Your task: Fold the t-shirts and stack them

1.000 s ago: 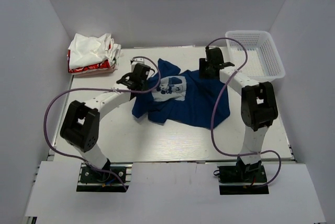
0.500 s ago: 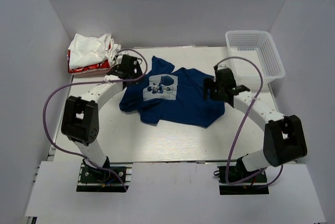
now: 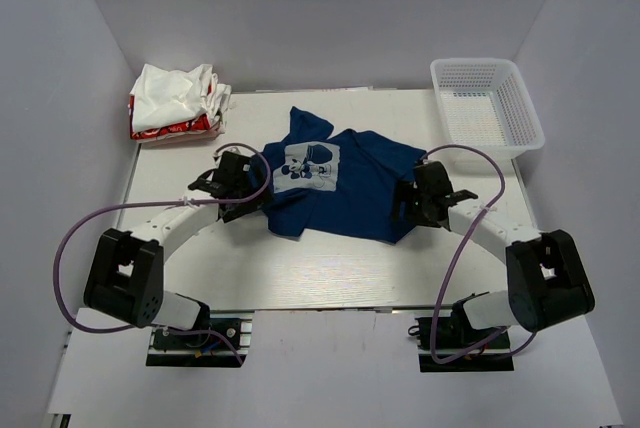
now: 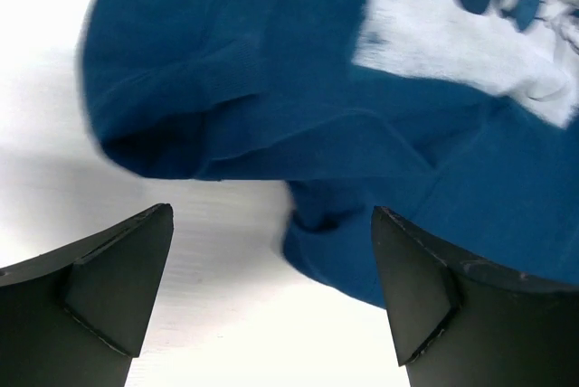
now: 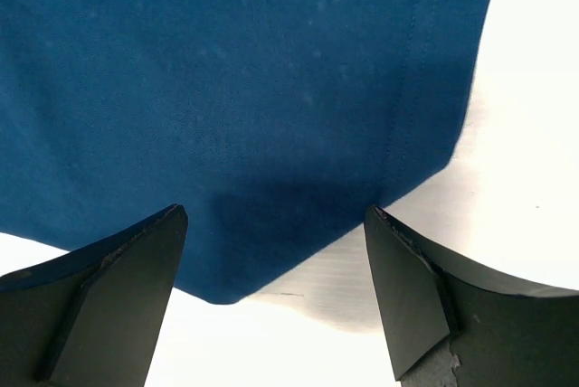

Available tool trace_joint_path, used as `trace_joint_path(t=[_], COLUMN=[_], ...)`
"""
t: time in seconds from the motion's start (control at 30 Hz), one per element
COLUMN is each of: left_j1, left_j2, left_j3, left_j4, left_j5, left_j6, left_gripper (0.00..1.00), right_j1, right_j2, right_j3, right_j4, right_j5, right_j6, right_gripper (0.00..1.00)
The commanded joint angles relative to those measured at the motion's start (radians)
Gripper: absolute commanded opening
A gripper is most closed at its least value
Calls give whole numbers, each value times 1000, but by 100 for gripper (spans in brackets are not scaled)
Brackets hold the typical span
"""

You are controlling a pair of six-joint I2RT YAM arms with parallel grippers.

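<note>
A large navy blue t-shirt (image 3: 345,186) with a pale grey chest print (image 3: 308,164) lies crumpled but spread out at the table's middle. My left gripper (image 3: 252,191) hovers open at its left edge; in the left wrist view the rumpled sleeve and hem (image 4: 271,89) lie just ahead of the gripper (image 4: 271,213), with nothing between the fingers. My right gripper (image 3: 407,208) stands open at the shirt's right lower corner. That corner (image 5: 226,70) lies ahead of the gripper (image 5: 276,211), not held. A pile of white and red t-shirts (image 3: 175,103) sits at the far left.
A white plastic mesh basket (image 3: 487,98) stands at the far right corner. White walls enclose the table on three sides. Purple cables loop from both arms over the near part of the table (image 3: 330,268).
The left gripper opened and let go of the navy shirt, then drew back toward the near side. The right arm swung from the far edge to the shirt's right corner. The shirt shifted left.
</note>
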Motion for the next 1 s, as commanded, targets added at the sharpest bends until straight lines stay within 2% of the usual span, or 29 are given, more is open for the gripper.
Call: trace_joint_path(t=[0.0, 0.3, 0.37, 0.4, 0.43, 0.47, 0.53, 0.57, 0.6, 0.63, 0.77, 0.83, 0.97], left_j1=[22, 31, 42, 42, 42, 51, 51, 60, 60, 60, 60, 60, 60], left_j2=[-30, 146, 174, 204, 220, 234, 255, 255, 255, 255, 121, -22, -252], left_j3=[-19, 39, 48, 65, 77, 103, 129, 151, 151, 162, 144, 98, 44], left_j4=[0, 12, 64, 65, 65, 65, 65, 54, 54, 54, 86, 124, 167], left_j5=[-58, -115, -115, -115, -115, -115, -115, -115, -115, -115, -142, -151, -129], left_j6=[-31, -31, -31, -31, -31, -22, -10, -10, 4, 13, 53, 84, 111], left_gripper=[100, 100, 95, 87, 65, 53, 29, 0, 0, 0, 0, 0, 0], right_j1=[-2, 1, 3, 4, 4, 1, 4, 3, 6, 1, 4, 4, 4], right_j2=[31, 83, 97, 101, 118, 123, 147, 152, 152, 151, 47, -3, -228], right_j3=[-15, -23, -25, -18, -17, -8, -2, 8, 9, 14, 49, 61, 64], right_j4=[54, 41, 52, 58, 63, 64, 68, 68, 66, 61, 38, 34, 11], right_j5=[-26, -45, -56, -63, -82, -88, -88, -89, -86, -82, -33, -22, 7], right_j6=[36, 56, 59, 57, 59, 59, 62, 63, 65, 63, 45, 34, 14], right_gripper=[85, 82, 80, 76, 72, 68, 44, 32, 22, 0, 0, 0, 0])
